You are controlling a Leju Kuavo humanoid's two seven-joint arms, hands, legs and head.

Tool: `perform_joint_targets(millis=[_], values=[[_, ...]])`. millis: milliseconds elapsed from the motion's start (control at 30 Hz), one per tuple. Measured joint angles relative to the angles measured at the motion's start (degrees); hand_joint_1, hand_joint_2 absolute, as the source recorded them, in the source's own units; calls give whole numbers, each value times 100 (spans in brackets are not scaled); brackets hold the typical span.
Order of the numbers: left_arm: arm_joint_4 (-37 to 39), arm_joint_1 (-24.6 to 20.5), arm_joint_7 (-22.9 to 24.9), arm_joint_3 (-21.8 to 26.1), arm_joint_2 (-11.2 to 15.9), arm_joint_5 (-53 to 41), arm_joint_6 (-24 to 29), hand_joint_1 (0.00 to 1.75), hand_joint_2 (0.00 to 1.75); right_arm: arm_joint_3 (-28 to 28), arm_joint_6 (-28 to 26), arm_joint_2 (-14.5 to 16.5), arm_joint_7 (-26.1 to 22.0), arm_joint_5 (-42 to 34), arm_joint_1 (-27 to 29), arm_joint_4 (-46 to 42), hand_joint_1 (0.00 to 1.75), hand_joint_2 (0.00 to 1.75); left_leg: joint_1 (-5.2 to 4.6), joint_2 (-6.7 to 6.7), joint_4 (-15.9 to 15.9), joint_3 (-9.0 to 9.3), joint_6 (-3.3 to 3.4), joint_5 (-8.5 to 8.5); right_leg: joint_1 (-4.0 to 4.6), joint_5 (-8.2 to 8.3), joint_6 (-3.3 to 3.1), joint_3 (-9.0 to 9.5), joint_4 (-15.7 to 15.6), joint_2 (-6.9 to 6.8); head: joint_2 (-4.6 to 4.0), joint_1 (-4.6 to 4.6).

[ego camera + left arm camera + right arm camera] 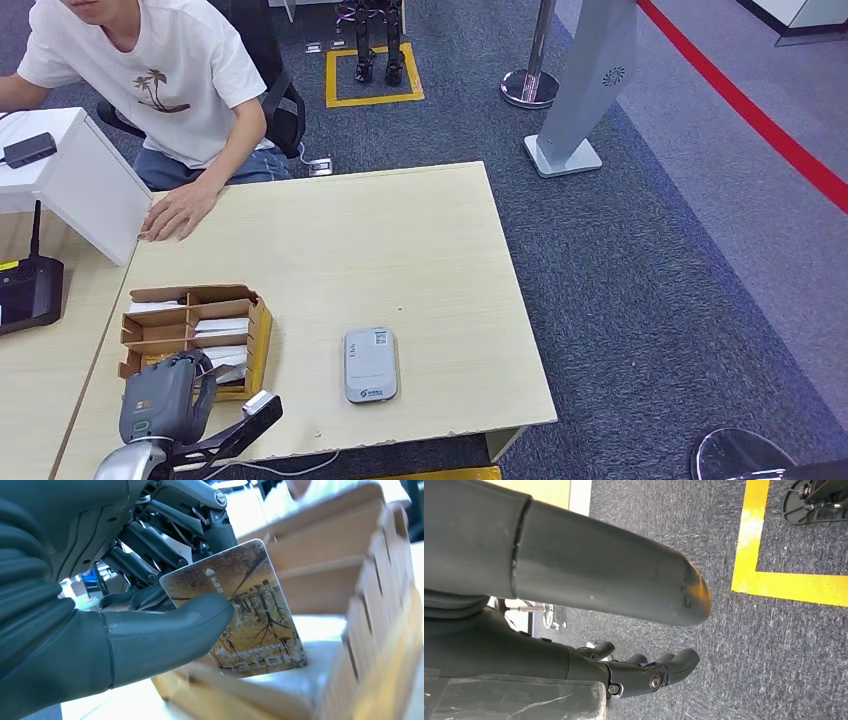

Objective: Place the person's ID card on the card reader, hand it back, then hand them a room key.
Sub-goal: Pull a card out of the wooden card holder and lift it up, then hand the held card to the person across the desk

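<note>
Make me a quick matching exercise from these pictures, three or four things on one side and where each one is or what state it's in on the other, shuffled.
Things:
1. room key card
2. card reader
3. wooden card box
4. right hand

States:
A. hanging over grey carpet, holding nothing
B. pinched by the left hand
C. lying flat near the table's front edge, nothing on it
D. standing left of the reader, cards in its slots

Pairs: 1-B, 2-C, 3-D, 4-A

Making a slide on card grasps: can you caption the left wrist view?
Left hand pinches a room key card between thumb and fingers, above the wooden card organizer.
</note>
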Motion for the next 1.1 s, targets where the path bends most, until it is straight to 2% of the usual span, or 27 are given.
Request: perform_joint_targets(millis=[100,200,533,633,1100], values=[[-165,-103,-1,3,46,2,114,175,175,0,-2,0,-1,-48,2,0,0,0,0,0,0,0,0,1,0,0,0,0,0,-2,0,0],[-390,-408,-33,55,182,26,94,175,175,0,-7,0,-1,-61,2,0,0,0,1,-2,0,0,-1,3,0,2,-1,1,1,-3,0,0],[-730,-2092,-359,470,1024,145,-666,175,175,0,44,0,72,146,4,0,0,0,6,-4,0,1,-14,13,3,7,-9,1,8,-3,0,-2],[-753,-2461,-405,494,1227,211,-821,175,175,0,45,0,85,146,5,0,0,0,4,-3,0,0,-13,13,3,7,-9,0,8,-2,0,-1],[-771,-2889,-238,574,1584,451,-1056,175,175,0,54,0,93,175,4,-2,0,0,5,-2,0,-1,-14,12,2,7,-9,-4,7,0,0,-1]])
